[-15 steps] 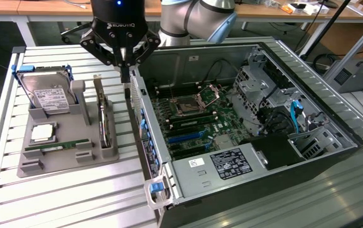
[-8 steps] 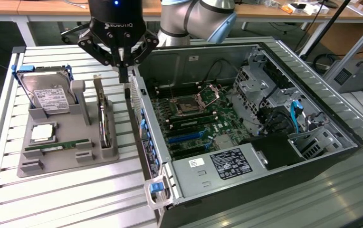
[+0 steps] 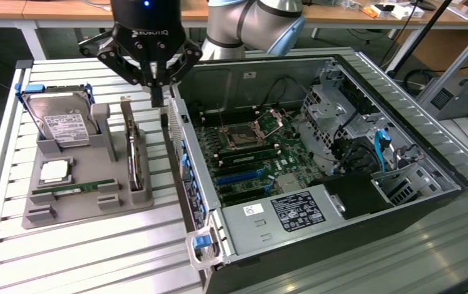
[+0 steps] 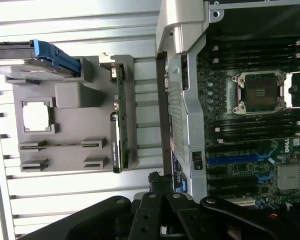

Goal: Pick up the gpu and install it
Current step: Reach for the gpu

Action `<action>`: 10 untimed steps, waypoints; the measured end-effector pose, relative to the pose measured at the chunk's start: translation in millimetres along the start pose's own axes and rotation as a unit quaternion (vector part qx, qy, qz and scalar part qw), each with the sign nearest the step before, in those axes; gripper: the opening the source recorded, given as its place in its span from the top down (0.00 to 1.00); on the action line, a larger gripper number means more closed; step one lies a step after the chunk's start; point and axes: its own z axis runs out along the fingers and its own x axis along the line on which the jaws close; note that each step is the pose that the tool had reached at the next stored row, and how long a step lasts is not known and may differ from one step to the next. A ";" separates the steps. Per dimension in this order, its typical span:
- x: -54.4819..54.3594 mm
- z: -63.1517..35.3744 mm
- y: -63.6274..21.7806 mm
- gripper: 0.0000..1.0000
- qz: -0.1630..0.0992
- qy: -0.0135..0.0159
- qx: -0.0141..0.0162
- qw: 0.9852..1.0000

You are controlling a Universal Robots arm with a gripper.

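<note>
Hovering shut and empty by the case (image 3: 242,75), the tool (image 3: 158,93) is near the upright gpu (image 3: 135,156); pickup seems unstarted, likely needing fingers opened and centred above it.

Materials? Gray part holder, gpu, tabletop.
Holder: matte, uniform gray with a moulded look; probably plastic, possibly printed.
Gpu: dark circuit board with a shiny silver bracket at one end, likely sheet metal.
Tabletop: pale ribbed slats with a soft sheen; likely aluminium extrusion, perhaps painted metal.
</note>
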 end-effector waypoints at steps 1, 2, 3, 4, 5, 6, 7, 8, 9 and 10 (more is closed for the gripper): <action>0.3 0.0 0.0 0.89 0.000 0.000 0.000 1.000; 0.7 0.0 0.0 0.89 0.000 0.000 0.000 1.000; 1.1 0.0 -0.1 0.89 0.000 0.000 0.000 1.000; 1.6 0.0 -0.1 0.89 0.000 0.000 0.000 1.000; 2.3 -0.1 -0.2 0.89 0.000 0.000 0.000 1.000; 2.7 -0.1 -0.2 0.89 0.000 0.000 0.000 1.000; 3.6 -0.1 -0.3 0.89 0.000 0.000 0.000 1.000; 4.1 -0.1 -0.3 0.89 0.000 0.000 0.000 1.000; 4.5 -0.1 -0.3 0.89 0.000 0.000 0.000 1.000; 5.0 -0.2 -0.4 0.89 0.000 0.000 0.000 1.000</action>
